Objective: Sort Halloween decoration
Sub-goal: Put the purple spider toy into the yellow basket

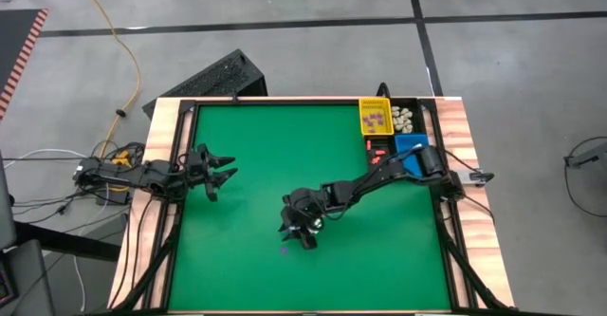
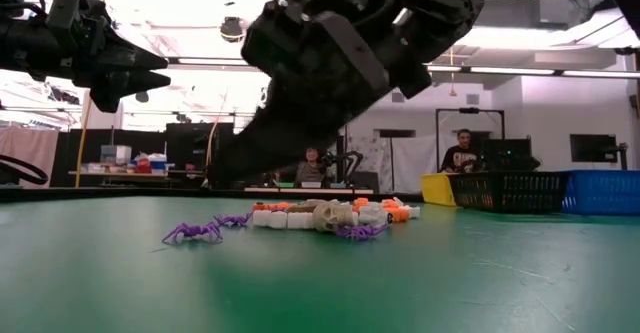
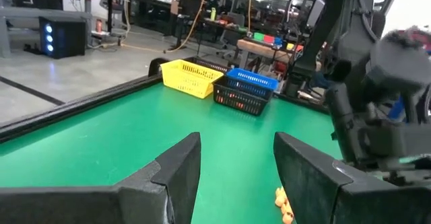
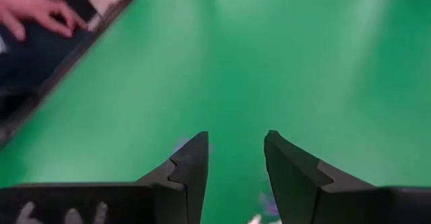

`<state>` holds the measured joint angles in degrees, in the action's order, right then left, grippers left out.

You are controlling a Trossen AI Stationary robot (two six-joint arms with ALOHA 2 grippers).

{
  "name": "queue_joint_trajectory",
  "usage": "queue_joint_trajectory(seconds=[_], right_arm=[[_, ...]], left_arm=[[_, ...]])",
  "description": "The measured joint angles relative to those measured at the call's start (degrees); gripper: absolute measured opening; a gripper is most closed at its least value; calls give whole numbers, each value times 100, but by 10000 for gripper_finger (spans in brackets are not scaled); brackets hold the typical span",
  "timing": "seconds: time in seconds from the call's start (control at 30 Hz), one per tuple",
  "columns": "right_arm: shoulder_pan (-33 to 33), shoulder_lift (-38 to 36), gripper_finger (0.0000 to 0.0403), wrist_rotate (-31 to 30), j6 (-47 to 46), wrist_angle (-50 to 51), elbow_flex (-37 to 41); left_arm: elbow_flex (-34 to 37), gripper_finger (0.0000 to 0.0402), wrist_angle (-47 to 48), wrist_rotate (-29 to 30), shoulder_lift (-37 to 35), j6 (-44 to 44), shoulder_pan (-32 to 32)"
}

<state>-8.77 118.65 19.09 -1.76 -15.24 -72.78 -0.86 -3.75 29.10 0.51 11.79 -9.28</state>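
Landmark for this report: the green table (image 1: 379, 250).

Right arm: reaches from the table's right edge, beside the bins, inward toward the table's middle, elbow bent, wrist pitched downward. The right gripper (image 1: 302, 229) hangs just above the mat near the table's centre. In its own wrist view the fingers (image 4: 192, 167) stand apart with bare green showing between them; nothing is held. Small purple and pale specks show at the mat near the fingertips (too blurred to identify).

Left arm: reaches inward across the table's left edge, forearm roughly level, and the left gripper (image 1: 220, 173) points inward over the mat, well clear of the surface. Its fingers (image 3: 182, 167) are partly open and hold nothing.

Halloween decoration (image 2: 320, 216): a small cluster of cream-white, orange and purple trinkets lies on the mat near the table's centre, directly under the right gripper. A purple spider-like piece (image 2: 192, 233) lies just beside the cluster.

Bins: a yellow bin (image 1: 375, 117), a blue bin (image 1: 410, 148) and a black bin (image 1: 381, 151) sit together at the table's far right corner.

A person's hand (image 4: 34, 12) shows beyond the table edge in the right wrist view.
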Motion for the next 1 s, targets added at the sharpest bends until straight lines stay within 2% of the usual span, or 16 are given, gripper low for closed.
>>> queue_joint_trajectory(seconds=[0.4, 0.5, 0.8, 1.0], right_arm=[[227, -135, 141, -107, -143, 373, -6], [306, -184, 138, -133, -537, 287, -32], [348, -214, 136, 279, -830, 907, -1052], [102, -246, 136, 173, -196, 2295, -2023]], left_arm=[[0, 178, 0, -9, 46, 0, 0], [0, 178, 0, -9, 46, 0, 0], [0, 178, 0, -9, 46, 0, 0], [0, 178, 0, -13, 46, 1, 0]])
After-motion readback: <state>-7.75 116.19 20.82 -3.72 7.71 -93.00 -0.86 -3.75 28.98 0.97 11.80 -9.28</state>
